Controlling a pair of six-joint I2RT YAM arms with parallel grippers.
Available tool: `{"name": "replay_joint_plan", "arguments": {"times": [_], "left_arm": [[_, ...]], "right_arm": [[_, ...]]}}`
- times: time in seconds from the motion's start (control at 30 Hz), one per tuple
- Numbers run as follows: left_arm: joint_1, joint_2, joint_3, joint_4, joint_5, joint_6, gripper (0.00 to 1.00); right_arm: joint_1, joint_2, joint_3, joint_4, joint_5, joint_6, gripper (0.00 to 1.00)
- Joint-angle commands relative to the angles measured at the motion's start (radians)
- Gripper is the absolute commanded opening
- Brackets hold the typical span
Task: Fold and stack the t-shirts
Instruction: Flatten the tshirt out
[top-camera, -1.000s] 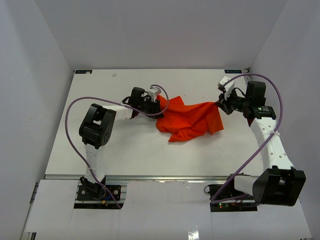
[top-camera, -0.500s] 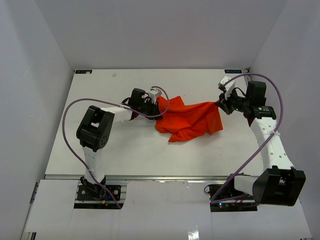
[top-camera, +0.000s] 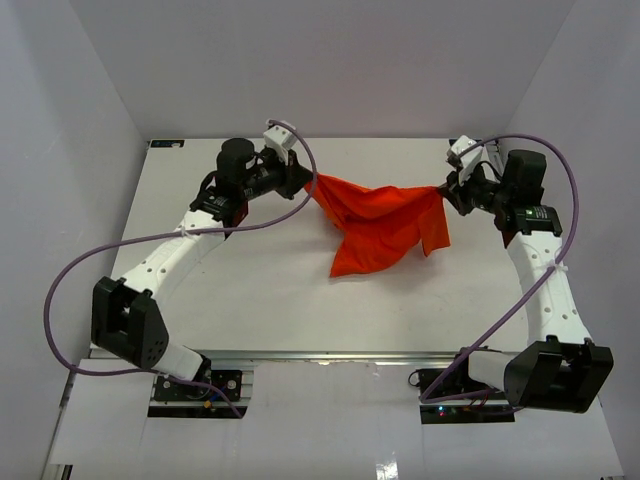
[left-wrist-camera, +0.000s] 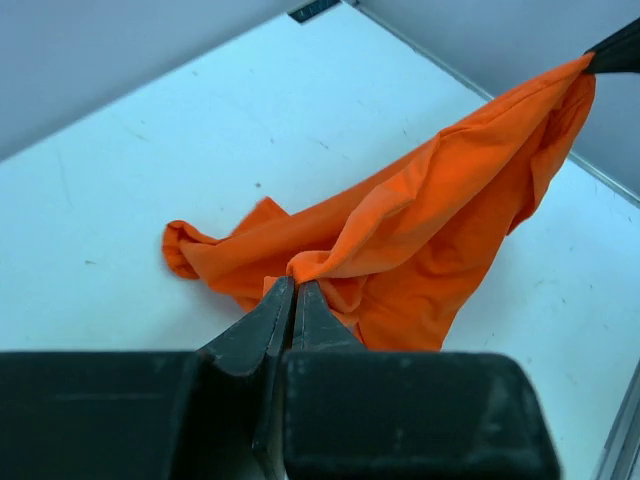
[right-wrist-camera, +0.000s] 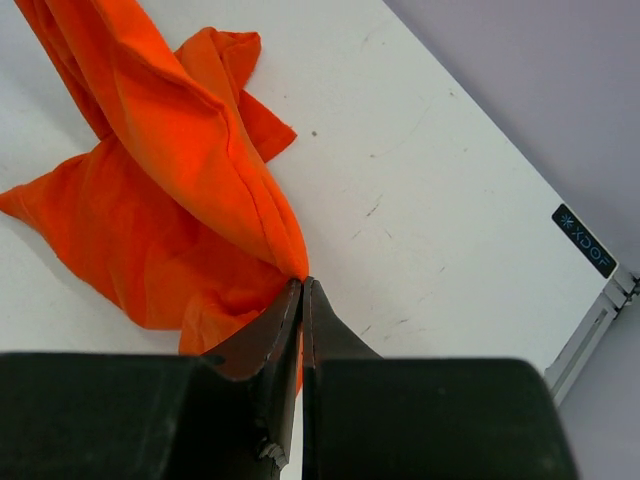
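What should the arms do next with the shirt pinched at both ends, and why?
Probably draw the two tools slightly farther apart. The left tool and right tool are each shut on an edge of the t-shirt, but the cloth below them hangs bunched and creased onto the table. A gentle stretch should flatten it for folding.

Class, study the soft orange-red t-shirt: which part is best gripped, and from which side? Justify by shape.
Probably grip the soft orange-red t-shirt at its two upper corners, each from outside, where the left gripper and right gripper are shut on it. The top edge runs stretched between them, so the rest drapes down, lower part on the white table.
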Motion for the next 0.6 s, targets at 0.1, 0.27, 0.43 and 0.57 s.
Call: {"name": "replay_joint_plan", "arguments": {"times": [0.1, 0.27, 0.43, 0.57], "left_arm": [[0.009, -0.11, 0.085, -0.051, -0.148, 0.026, 0.08], [0.018, -0.153, 0.16, -0.083, -0.268, 0.078, 0.08], [0.027, -0.167, 0.283, -0.093, -0.372, 0.138, 0.07], [0.029, -0.159, 0.387, -0.079, -0.411, 0.168, 0.08]], "right_arm": [[-0.01, 0.005, 0.107, 0.1, 0.013, 0.023, 0.06], [-0.035, 0.046, 0.216, 0.16, 0.019, 0.084, 0.06], [-0.05, 0.094, 0.343, 0.227, 0.022, 0.112, 0.06], [-0.052, 0.114, 0.435, 0.284, 0.021, 0.132, 0.06]]}}
